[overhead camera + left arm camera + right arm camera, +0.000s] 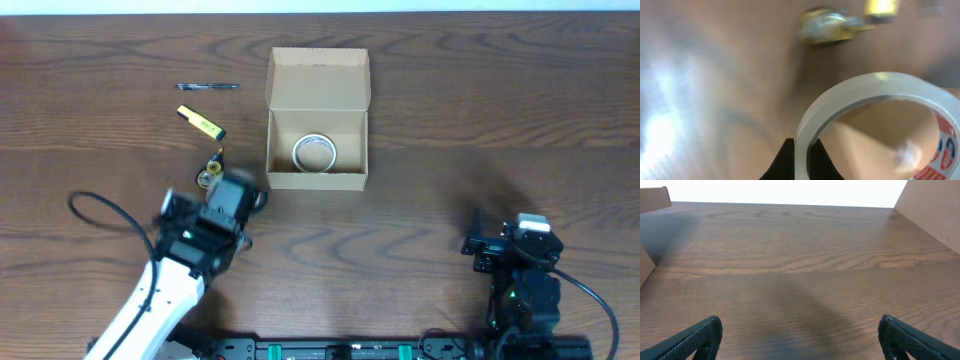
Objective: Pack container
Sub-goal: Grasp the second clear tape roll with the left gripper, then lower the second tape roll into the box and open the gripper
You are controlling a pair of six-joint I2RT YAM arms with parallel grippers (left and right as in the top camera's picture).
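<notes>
The container (318,175) is a tan cardboard box at the back middle of the table. Its flap lid (319,78) stands open at the far side. A tape roll (314,153) lies inside it. My left gripper (248,197) is left of the box's near corner. In the left wrist view it (802,159) is shut on the rim of a clear tape roll (855,95) and holds it above the table. My right gripper (478,243) is at the front right. It is open and empty (800,340) over bare wood.
A pen (208,87), a yellow marker-like item (201,122) and a small gold object (211,174) lie left of the box. The gold object (827,25) and the yellow item (881,6) show blurred ahead of the left gripper. Tan cardboard (932,210) edges the right wrist view.
</notes>
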